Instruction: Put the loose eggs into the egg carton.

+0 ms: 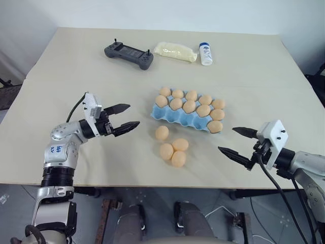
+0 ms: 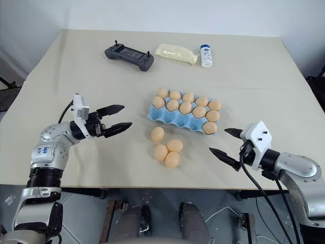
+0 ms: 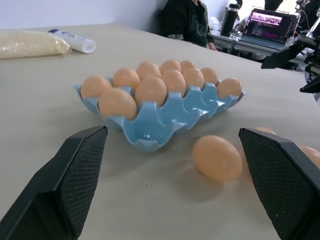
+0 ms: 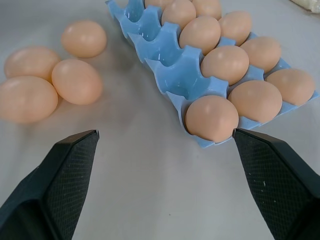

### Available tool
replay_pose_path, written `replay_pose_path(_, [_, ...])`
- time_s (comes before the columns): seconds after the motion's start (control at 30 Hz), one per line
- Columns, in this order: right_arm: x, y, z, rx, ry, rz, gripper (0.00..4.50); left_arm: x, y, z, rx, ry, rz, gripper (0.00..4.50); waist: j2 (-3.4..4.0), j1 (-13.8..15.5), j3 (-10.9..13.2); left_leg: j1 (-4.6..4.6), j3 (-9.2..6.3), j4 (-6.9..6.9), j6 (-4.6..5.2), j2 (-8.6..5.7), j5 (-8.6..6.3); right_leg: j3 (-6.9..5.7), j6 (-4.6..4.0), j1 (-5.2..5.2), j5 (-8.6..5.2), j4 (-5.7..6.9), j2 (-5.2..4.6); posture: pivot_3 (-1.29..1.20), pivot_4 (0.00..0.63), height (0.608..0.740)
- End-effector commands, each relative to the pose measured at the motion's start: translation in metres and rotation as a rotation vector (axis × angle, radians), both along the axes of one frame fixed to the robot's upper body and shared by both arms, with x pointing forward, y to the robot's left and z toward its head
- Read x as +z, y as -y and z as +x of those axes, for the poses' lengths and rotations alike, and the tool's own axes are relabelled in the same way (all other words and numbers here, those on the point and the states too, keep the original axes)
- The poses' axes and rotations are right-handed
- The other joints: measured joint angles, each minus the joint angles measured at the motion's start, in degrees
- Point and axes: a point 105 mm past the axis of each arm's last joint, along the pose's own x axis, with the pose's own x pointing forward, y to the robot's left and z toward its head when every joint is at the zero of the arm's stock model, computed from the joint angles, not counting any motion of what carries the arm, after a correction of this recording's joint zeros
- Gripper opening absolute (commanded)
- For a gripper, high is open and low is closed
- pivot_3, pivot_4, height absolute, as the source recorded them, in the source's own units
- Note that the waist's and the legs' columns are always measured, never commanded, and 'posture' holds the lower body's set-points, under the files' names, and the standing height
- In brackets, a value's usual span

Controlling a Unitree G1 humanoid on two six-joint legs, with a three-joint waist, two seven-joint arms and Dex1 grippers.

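— Counting what sits in the egg carton point(image 1: 179, 118): eleven eggs fill the two far rows and one end cup of the near row, so four cups along the near edge stand empty. How many are left on the table?

— Four loose eggs point(image 1: 172, 149) lie on the tabletop point(image 1: 61, 76) just below the carton, a little below the centre of the frame. One sits apart, nearest the carton's near edge; the other three huddle together, touching or nearly so. Four eggs, four empty cups, so I judge the job mostly done with a final four placements to go.

— And your hands?

— Both are empty. My left gripper point(image 1: 124, 118) hovers at mid-left of the frame, fingers spread wide, pointing toward the eggs. My right gripper point(image 1: 237, 143) hangs at lower right, fingers also spread wide, aimed at the carton's filled end cup and the cluster beyond it. Neither touches an egg or the carton.

— Anything in the way?

— No. A grey controller point(image 1: 129, 54), a pale packet point(image 1: 175, 51) and a small white bottle point(image 1: 205, 54) lie in the upper part of the frame, well apart from the work. I judge the single egg the easiest first pick for my left side, since nothing crowds it.
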Motion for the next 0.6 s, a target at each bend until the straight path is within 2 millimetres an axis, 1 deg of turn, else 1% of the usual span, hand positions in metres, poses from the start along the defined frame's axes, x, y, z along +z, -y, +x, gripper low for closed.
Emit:
replay_pose_path(0.03, [0.005, -0.002, 0.0, 0.005, 0.034, 0.007, 4.48, 0.009, 0.0, 0.002, 0.01, 0.057, 0.016, 4.5, 0.0, 0.0, 0.0, 0.0, 0.0, 0.0, 0.0, 0.01, 0.0, 0.0, 0.0, 0.0, 0.0, 0.0, 0.0, 0.0, 0.15, 0.74])
replay_pose_path(0.13, [0.005, -0.003, 0.0, 0.004, 0.033, 0.01, 4.48, 0.008, 0.0, 0.003, 0.023, 0.016, 0.012, 4.5, 0.0, 0.1, 0.0, 0.0, -0.02, 0.0, -0.01, 0.0, 0.0, -0.03, 0.0, 0.0, 0.0, 0.0, 0.02, 0.0, 0.15, 0.74])
replay_pose_path(0.33, [0.005, -0.003, -0.001, 0.004, 0.026, 0.01, 4.48, 0.006, -0.002, 0.007, 0.057, 0.014, 0.032, 4.5, 0.0, 0.1, 0.0, 0.0, -0.01, 0.03, 0.01, -0.01, 0.0, -0.01, 0.01, 0.01, 0.0, 0.01, 0.01, 0.0, 0.15, 0.74])
replay_pose_path(0.43, [0.004, -0.002, -0.002, -0.015, -0.025, 0.006, 4.48, 0.007, 0.0, 0.008, 0.054, 0.011, 0.019, 4.5, 0.0, 0.1, 0.0, 0.0, -0.01, 0.02, 0.01, 0.0, 0.0, -0.01, 0.01, 0.0, 0.0, 0.01, 0.0, 0.0, 0.15, 0.74])
replay_pose_path(0.53, [0.009, -0.005, -0.016, 0.004, -0.06, 0.009, 4.48, 0.005, 0.001, 0.006, 0.013, -0.017, 0.041, 4.5, 0.0, 0.1, 0.0, -0.01, -0.01, -0.01, 0.01, 0.01, 0.0, -0.01, 0.0, -0.01, 0.0, 0.01, -0.02, 0.0, 0.15, 0.74])
replay_pose_path(0.6, [0.005, -0.006, -0.031, 0.01, -0.103, -0.021, 4.48, 0.002, 0.0, 0.005, -0.012, -0.008, 0.074, 4.5, 0.01, 0.3, 0.0, -0.02, -0.05, -0.01, -0.02, 0.03, -0.02, -0.04, -0.01, -0.01, 0.0, -0.01, 0.02, 0.0, 0.15, 0.74])
